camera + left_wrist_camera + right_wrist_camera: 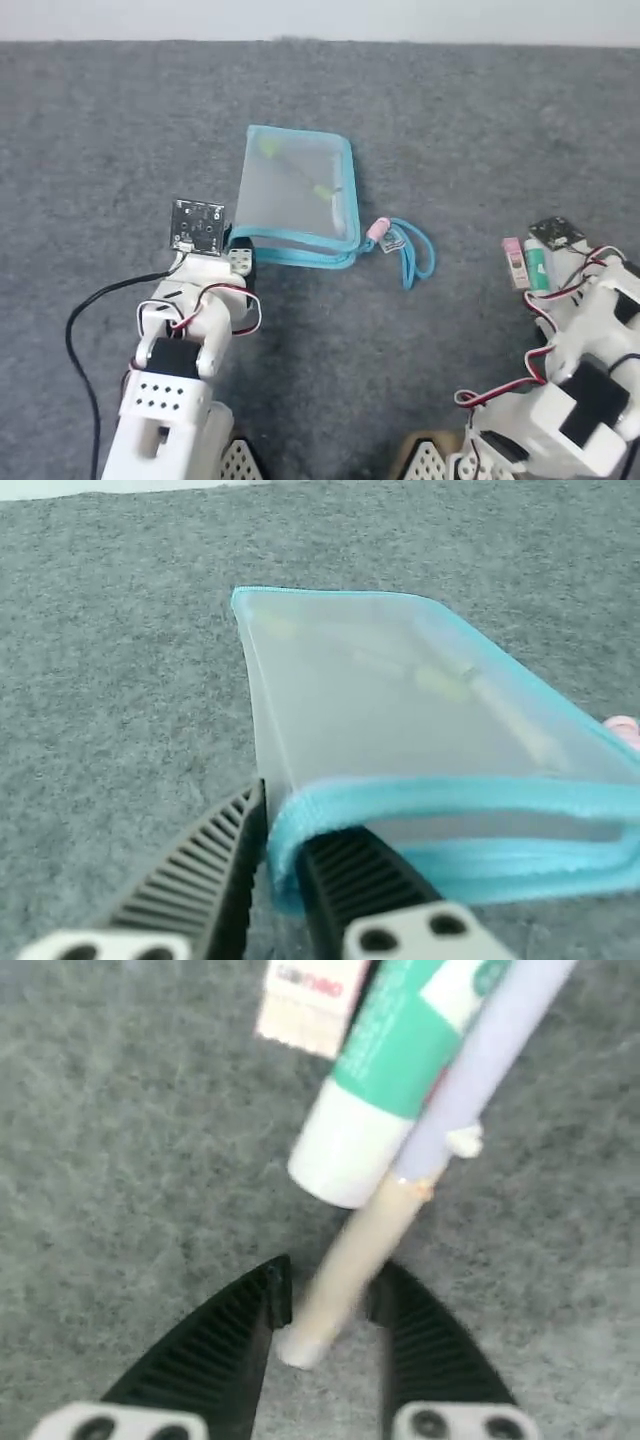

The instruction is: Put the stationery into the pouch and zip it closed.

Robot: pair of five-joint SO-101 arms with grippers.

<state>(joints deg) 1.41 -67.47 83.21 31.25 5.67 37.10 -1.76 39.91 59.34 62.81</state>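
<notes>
A translucent pouch (pixel 295 195) with teal edging lies mid-table, and a yellow-green pen (pixel 300 175) shows through its side. My left gripper (pixel 280 820) is shut on the pouch's teal corner (pixel 300 820) at its near left end. Off to the right lie a pink-and-white eraser (pixel 514 262), a green-and-white glue stick (pixel 537 268) and a lavender-and-cream pen (pixel 440 1110). My right gripper (pixel 330 1285) is down on the carpet with its fingers closing around the cream end of that pen. The glue stick (pixel 390 1070) touches the pen's side.
A pink zipper pull (pixel 378 230) and a teal wrist strap (pixel 415 250) trail from the pouch's right corner. Grey carpet (pixel 450 120) covers the table. A black cable (pixel 85 340) loops left of the left arm.
</notes>
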